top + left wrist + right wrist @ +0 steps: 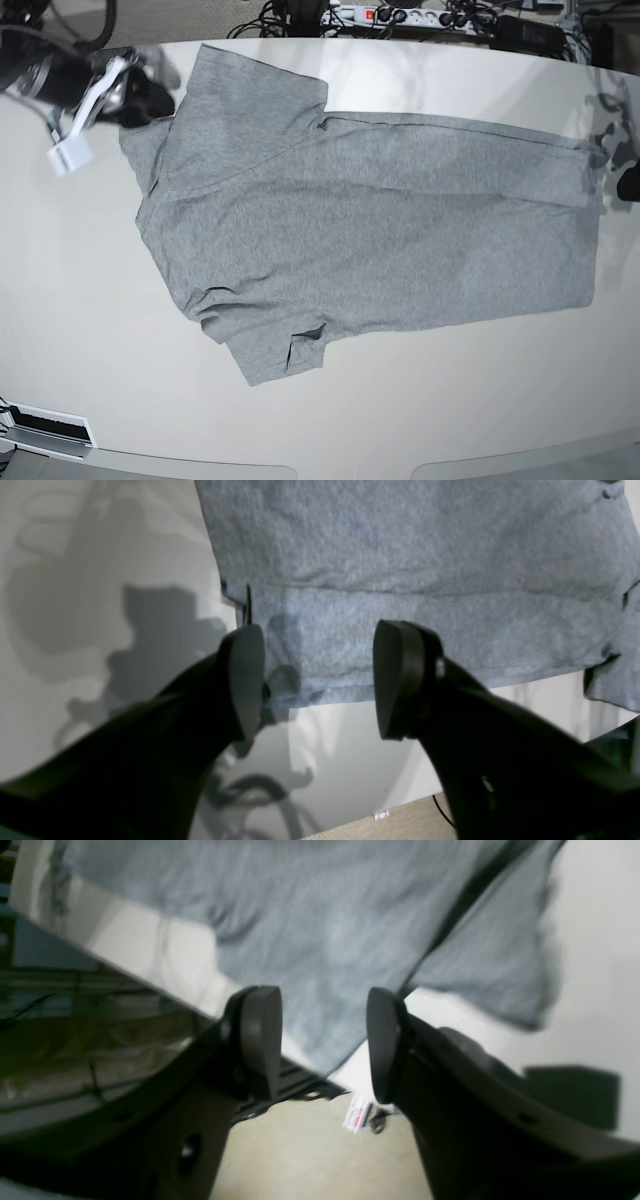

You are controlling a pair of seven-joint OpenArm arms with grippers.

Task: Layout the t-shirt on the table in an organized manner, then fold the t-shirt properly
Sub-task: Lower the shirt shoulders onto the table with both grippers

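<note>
I am looking at the t-shirt (370, 220) lying plain side up across the far half of the bench (100, 330), collar end toward the base view's left, hem toward its right, one long strip already turned over along the far edge. My left end effector (317, 680) is hanging released over the hem corner, holding nothing, its jaws standing apart with the cloth edge showing between them. My right end effector (322, 1042) is likewise released and empty, hovering above the sleeve (495, 965) at the collar end.

What is worrying me is the bench edge. In the right wrist view the fabric is reaching right to the rim, with floor visible beneath, so a careless drag could be pulling the shoulder over the side. The near sleeve (275, 350) is lying bunched with a small tuck in it, and I am judging that any fold made over it will be locking that crease in. The two arms are sitting well apart, so uneven lifting could be skewing the cloth.

The surface is glossy and pale, throwing reflections and hard shadows, and I am expecting the knit to be sliding easily on it. Beyond the far edge, cables and a power strip (385, 15) are cluttering the room.
</note>
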